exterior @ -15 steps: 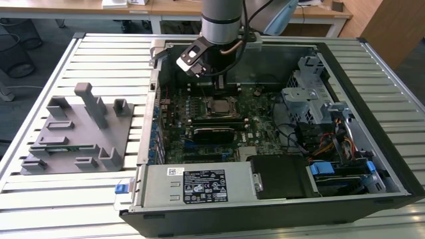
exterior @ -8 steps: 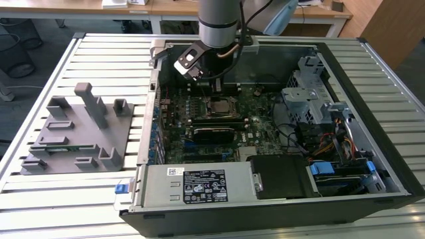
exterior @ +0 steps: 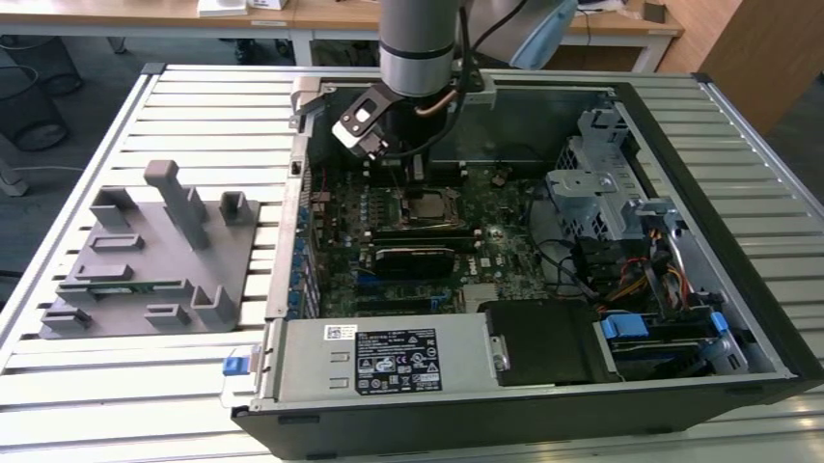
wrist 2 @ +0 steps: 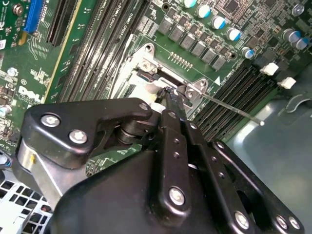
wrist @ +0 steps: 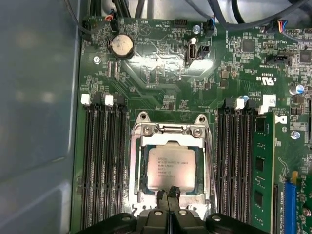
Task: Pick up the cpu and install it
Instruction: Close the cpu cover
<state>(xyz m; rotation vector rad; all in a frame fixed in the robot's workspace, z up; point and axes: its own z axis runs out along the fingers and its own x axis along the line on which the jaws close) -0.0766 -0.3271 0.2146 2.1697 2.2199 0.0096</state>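
The cpu point(wrist: 171, 167) is seen seated flat in the socket point(wrist: 138, 146) near the motherboard's point(wrist: 161, 78) middle. The gripper point(wrist: 168, 194) is clenched shut on nothing, its tips poised at one cpu edge; contact cannot be judged.

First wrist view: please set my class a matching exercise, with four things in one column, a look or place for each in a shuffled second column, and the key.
Things:
1 cpu
2 coin cell
3 memory stick
4 tool

Descriptions:
a long, green
b black, at the cpu's edge
c round, silver
d square, lying in the socket

Pairs: 1-d, 2-c, 3-a, 4-b.
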